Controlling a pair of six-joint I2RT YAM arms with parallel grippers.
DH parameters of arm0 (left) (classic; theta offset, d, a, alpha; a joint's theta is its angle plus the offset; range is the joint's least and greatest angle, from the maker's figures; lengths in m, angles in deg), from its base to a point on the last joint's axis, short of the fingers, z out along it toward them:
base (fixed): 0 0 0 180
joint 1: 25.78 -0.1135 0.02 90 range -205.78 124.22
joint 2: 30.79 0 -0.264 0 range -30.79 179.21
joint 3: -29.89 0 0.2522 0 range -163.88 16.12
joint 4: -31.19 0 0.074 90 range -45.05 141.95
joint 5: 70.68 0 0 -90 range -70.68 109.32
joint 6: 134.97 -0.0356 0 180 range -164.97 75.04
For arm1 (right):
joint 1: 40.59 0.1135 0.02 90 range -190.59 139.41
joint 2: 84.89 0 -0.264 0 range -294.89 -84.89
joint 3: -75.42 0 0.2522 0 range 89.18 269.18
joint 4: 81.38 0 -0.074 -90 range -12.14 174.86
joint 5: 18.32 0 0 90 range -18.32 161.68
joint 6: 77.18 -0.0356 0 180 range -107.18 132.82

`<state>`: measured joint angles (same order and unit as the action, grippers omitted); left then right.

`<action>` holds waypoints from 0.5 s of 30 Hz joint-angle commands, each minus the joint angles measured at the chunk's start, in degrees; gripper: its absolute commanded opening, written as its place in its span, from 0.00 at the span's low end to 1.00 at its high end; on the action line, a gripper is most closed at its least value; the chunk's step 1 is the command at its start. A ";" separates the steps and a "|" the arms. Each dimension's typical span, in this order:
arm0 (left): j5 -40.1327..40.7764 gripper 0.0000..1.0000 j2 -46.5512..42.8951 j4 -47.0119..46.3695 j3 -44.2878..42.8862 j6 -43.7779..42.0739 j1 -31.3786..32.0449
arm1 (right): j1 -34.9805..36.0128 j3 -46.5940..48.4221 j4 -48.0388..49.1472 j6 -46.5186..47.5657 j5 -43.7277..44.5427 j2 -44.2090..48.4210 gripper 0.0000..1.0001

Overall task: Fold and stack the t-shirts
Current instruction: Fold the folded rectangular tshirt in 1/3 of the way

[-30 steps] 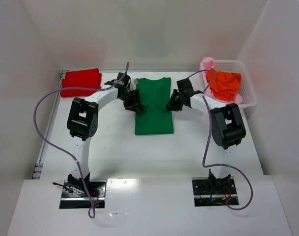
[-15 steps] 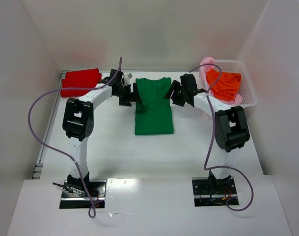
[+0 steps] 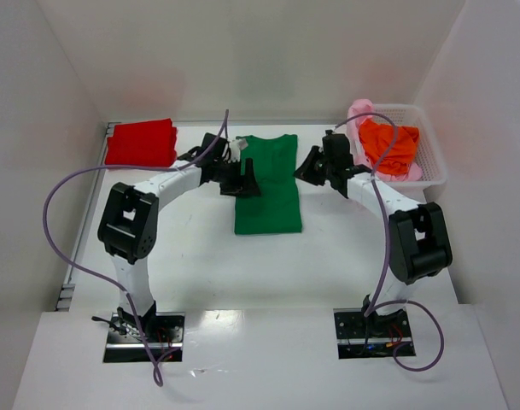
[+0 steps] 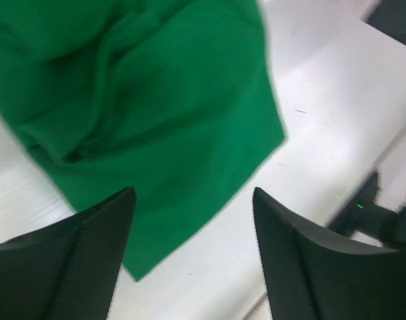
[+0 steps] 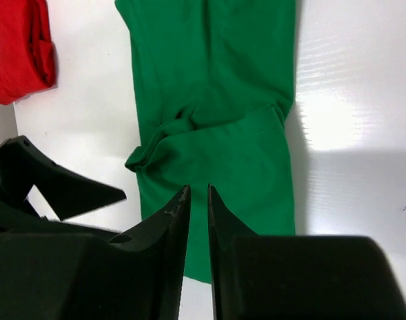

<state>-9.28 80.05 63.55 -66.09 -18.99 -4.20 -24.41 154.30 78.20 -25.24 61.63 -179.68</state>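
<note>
The dark green t-shirt [image 3: 268, 196] lies flat mid-surface [image 3: 208, 256], folded to a long strip: light, limp cloth, likely to sag, best pinched at two end corners. Left fingers [image 4: 76, 253] spread, empty, over its left edge; right fingers [image 5: 166, 267] nearly clenched, empty, beside its right. Farther back: red t-shirt [image 3: 142, 143] folded left, orange t-shirt [image 3: 389, 145] and pink t-shirt [image 3: 359, 111] in the basket [image 3: 430, 162]

I have both arms reaching forward from their bases, elbows bowed outward and forearms angling in toward each other. My left gripper [image 3: 242, 181] points inward to the right, its fingers [image 4: 89, 253] spread wide and gripping nothing. My right gripper [image 3: 309, 167] faces it from the other side, tipped downward. Its fingers [image 5: 163, 267] are drawn almost together, with only a thin slit between them. The two grippers sit apart, not touching.
</note>
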 commanded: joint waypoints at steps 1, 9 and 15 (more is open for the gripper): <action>9.81 0.83 -0.01 -1.46 0.30 0.13 -0.93 | -0.36 -0.34 2.45 0.44 -0.41 0.57 0.23; 11.17 0.83 5.61 -1.46 -3.38 0.13 -1.45 | -0.36 0.57 2.97 0.97 -0.41 -1.97 0.25; 10.76 0.81 6.50 -0.93 -3.97 -0.39 -1.46 | -0.36 2.03 2.97 0.97 -0.41 -4.17 0.26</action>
<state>1.50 86.58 63.35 -67.88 -19.08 -5.40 -24.41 154.00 78.86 -25.01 61.29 -182.82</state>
